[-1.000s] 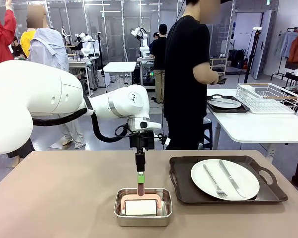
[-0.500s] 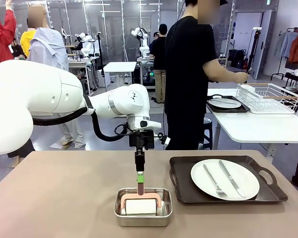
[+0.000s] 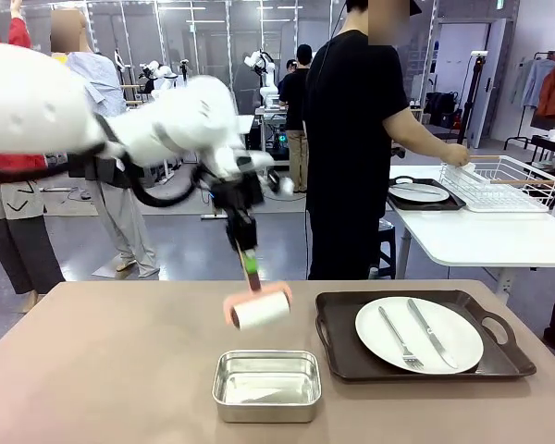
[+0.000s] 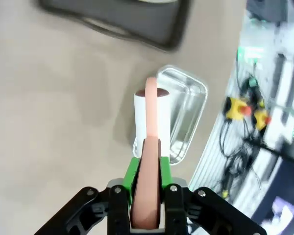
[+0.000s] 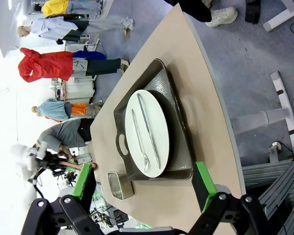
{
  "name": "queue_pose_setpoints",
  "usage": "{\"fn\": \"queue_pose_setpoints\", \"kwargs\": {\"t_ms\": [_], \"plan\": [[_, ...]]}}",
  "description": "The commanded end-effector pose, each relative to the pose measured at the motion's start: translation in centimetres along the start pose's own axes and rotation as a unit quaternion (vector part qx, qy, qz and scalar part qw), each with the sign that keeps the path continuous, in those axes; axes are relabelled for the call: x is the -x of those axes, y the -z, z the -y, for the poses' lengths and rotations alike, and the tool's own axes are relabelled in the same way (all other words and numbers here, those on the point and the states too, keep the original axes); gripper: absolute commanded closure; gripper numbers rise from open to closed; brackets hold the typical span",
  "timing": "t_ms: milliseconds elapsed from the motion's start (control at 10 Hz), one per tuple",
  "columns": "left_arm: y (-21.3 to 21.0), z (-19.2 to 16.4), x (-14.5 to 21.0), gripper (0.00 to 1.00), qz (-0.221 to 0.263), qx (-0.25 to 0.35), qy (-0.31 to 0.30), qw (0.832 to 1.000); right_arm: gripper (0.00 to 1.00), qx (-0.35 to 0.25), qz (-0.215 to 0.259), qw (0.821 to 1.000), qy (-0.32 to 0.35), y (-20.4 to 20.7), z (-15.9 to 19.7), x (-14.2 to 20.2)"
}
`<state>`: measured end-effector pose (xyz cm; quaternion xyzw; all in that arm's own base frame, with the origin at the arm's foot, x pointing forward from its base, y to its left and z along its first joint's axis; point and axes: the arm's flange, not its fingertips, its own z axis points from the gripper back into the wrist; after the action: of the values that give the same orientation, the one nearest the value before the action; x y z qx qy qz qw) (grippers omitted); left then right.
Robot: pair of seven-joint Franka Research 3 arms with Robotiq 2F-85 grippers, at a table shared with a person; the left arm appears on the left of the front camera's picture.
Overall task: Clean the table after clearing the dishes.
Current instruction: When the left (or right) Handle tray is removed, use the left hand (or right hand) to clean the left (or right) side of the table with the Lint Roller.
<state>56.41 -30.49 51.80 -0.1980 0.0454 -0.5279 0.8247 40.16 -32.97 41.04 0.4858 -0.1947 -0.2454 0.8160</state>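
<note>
L gripper (image 3: 251, 264) pinches pink-handled roller (image 3: 261, 311) above steel pan (image 3: 265, 413); R gripper (image 5: 143, 172) spread; tray (image 3: 338, 344) w/ 1 plate (image 3: 386, 326) beside pan.

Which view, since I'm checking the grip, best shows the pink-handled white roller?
Left wrist view: close up, the left gripper clamps the pink-handled white roller by its handle. Front view shows it whole but motion-blurred, above the rectangular steel pan. Right wrist view: too small to tell.

Roller (image 3: 259, 311) just below left end effector (image 3: 251, 264), above pan (image 3: 266, 400) on counter (image 3: 102, 370). Right of it, tray (image 3: 338, 347) on counter; plate (image 3: 462, 329) on tray; fork (image 3: 398, 338) and knife (image 3: 432, 333) on plate.
</note>
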Motion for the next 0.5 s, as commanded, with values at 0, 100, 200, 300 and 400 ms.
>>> {"fn": "queue_pose_setpoints", "kwargs": {"t_ms": [0,100,200,300,400], "plan": [[-2.5,1.6,9.3,0.85,0.128,-0.103,-0.165,0.973,0.00,-0.002,0.001,1.000,-0.001,-0.1,-0.2,0.0],[-3.8,0.4,13.2,0.85,0.187,-0.102,-0.246,0.946,0.00,-0.002,0.001,1.000,-0.001,-0.1,-0.2,0.0],[-3.8,-0.9,16.4,0.85,0.236,-0.100,-0.318,0.913,0.00,-0.002,0.001,1.000,-0.001,-0.1,-0.2,0.0],[-2.6,-2.2,18.4,0.85,0.266,-0.081,-0.379,0.883,0.00,-0.002,0.001,1.000,-0.001,-0.1,-0.2,0.0],[-1.2,-3.3,19.7,0.85,0.299,-0.068,-0.418,0.855,0.00,-0.002,0.001,1.000,-0.001,-0.1,-0.2,0.0]]}}
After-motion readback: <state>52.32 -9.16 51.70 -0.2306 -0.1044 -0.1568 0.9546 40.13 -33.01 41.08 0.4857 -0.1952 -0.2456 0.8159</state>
